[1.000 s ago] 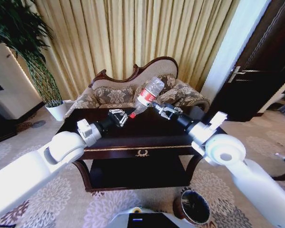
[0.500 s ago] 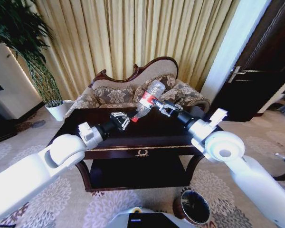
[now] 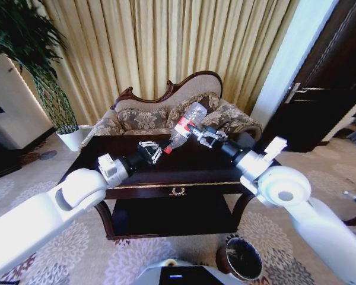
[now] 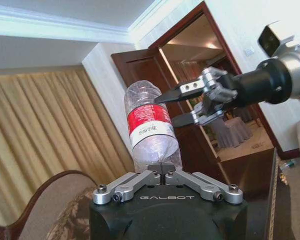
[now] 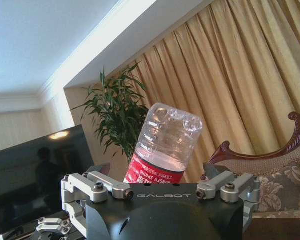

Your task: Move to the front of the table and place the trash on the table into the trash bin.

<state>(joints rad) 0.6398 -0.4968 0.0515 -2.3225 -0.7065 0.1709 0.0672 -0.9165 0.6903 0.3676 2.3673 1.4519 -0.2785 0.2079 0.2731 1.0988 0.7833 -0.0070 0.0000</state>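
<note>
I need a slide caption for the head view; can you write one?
Left gripper holds the bottle tilted, cap down, above the table, right gripper open around it.

Both white arms reach forward and inward, so the two black wrists nearly meet in front of the robot. The right gripper (image 3: 197,132) sits higher, its fingers (image 4: 182,90) open around the bottle (image 3: 186,123) just past the red label, the bottle tilted, base up and cap down toward the other arm. The left gripper (image 3: 152,151) is lower, at the bottle's cap end, its metal fingers (image 4: 132,182) closed on the cap.
</note>
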